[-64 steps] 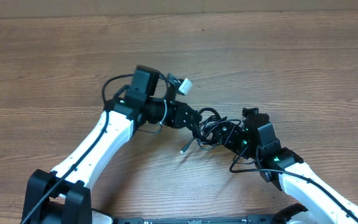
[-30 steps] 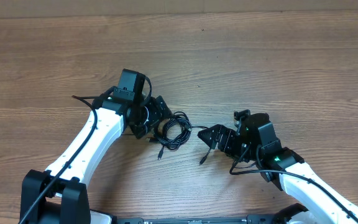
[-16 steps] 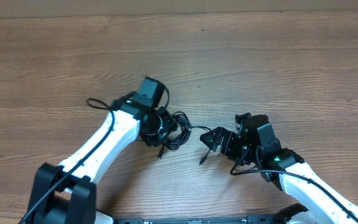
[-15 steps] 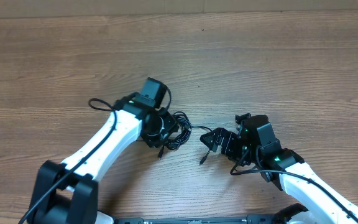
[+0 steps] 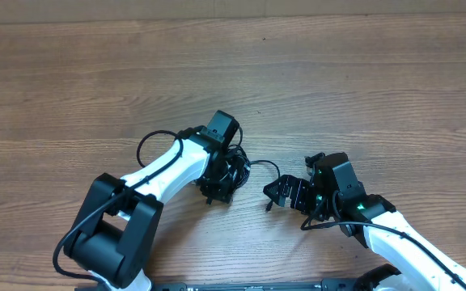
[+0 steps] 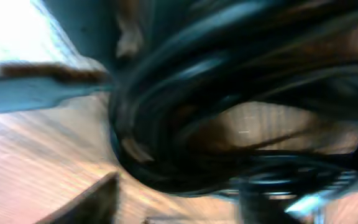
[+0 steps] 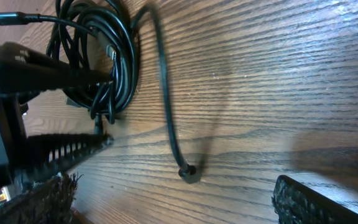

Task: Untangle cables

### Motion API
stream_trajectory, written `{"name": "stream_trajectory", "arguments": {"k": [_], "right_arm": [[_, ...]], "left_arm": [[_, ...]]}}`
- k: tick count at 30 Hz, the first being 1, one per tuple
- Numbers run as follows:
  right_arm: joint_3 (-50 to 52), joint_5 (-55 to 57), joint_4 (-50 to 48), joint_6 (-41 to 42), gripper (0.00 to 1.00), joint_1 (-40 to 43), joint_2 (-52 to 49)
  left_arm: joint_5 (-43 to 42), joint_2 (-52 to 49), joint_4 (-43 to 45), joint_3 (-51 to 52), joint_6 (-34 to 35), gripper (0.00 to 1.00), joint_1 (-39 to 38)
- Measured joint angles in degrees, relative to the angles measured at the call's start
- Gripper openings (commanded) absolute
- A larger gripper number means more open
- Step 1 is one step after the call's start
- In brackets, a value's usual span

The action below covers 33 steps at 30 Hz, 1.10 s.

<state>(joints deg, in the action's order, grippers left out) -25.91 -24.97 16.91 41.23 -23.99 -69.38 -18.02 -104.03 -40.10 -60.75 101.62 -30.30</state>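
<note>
brown wooden table (image 5: pixel 379 81) holds the cables (image 7: pixel 129 62) in a black bunch near its middle. left gripper (image 5: pixel 218 191) has its fingers half open around the bunch. right gripper (image 5: pixel 275 192) sits just beside it, fingers wide apart.

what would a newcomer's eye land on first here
A tangled coil of thin black cables lies in the middle of the brown wooden table, with the left end effector down on it. One loose black strand trails toward the open right end effector, its plug end lying on the wood.
</note>
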Motion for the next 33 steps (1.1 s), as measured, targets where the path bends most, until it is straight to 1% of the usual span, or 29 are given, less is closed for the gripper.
{"name": "stream_trajectory", "arguments": {"k": [1,2,3,6,9,12,18,19,20,21,22,23,24,26,28,30,31,32,33], "right_arm": [[0.0,0.1,0.2,-0.1,1.0,0.0,0.0],[0.0,0.3,0.4,-0.2,1.0,0.0,0.0],[0.0,0.5,0.6,-0.3,1.0,0.0,0.0],[0.0,1.1,0.7,-0.4,1.0,0.0,0.0],[0.0,2.1,0.7,-0.6,1.0,0.0,0.0],[0.0,2.8,0.7,-0.8,1.0,0.0,0.0],[0.0,3.8,0.7,-0.8,1.0,0.0,0.0],[0.0,4.1,0.7,-0.8,1.0,0.0,0.0],[0.0,4.4,0.7,-0.8,1.0,0.0,0.0],[0.0,4.5,0.7,-0.8,1.0,0.0,0.0],[0.0,4.7,0.7,-0.8,1.0,0.0,0.0],[0.0,4.9,0.7,-0.8,1.0,0.0,0.0],[0.0,4.9,0.7,-0.8,1.0,0.0,0.0],[0.0,5.0,0.7,-0.8,1.0,0.0,0.0],[0.0,5.1,0.7,-0.8,1.0,0.0,0.0],[0.0,5.1,0.7,-0.8,1.0,0.0,0.0],[0.0,5.2,0.7,-0.8,1.0,0.0,0.0],[0.0,5.4,0.7,-0.8,1.0,0.0,0.0],[0.0,5.4,0.7,-0.8,1.0,0.0,0.0]], "left_arm": [[0.0,-0.4,0.7,-0.4,0.4,0.14,0.0],[0.0,-0.8,0.9,-0.9,0.7,0.06,0.0],[0.1,-1.0,1.0,-1.0,1.0,0.04,-0.1],[0.8,-1.0,0.9,-1.1,-0.2,0.04,-0.1],[1.5,-1.0,0.9,-1.1,-3.8,0.04,-0.1],[2.6,-1.0,1.2,-1.2,-12.1,0.04,-0.4],[6.2,-1.6,2.7,-3.0,-34.7,0.04,0.0],[6.9,-2.0,1.6,-4.1,-38.2,0.06,0.4],[7.5,-2.3,0.3,-5.3,-41.1,0.2,0.7],[7.9,-2.4,-1.1,-6.3,-42.9,0.4,0.9],[8.4,-2.6,-4.0,-8.2,-44.7,0.69,1.1],[8.8,-2.6,-5.2,-9.5,-46.1,0.73,1.2],[8.9,-2.6,-5.7,-10.3,-46.6,0.72,1.2],[8.8,-2.6,-6.1,-11.6,-46.4,0.59,1.2],[8.9,-2.6,-6.3,-11.7,-45.0,0.57,1.2],[8.7,-2.6,-7.4,-11.7,-41.4,0.57,1.2],[8.4,-2.6,-7.9,-11.7,-39.4,0.61,1.2],[7.9,-2.6,-8.6,-11.7,-36.7,0.7,1.2],[7.3,-2.6,-9.2,-11.7,-33.1,0.74,1.2]]}}
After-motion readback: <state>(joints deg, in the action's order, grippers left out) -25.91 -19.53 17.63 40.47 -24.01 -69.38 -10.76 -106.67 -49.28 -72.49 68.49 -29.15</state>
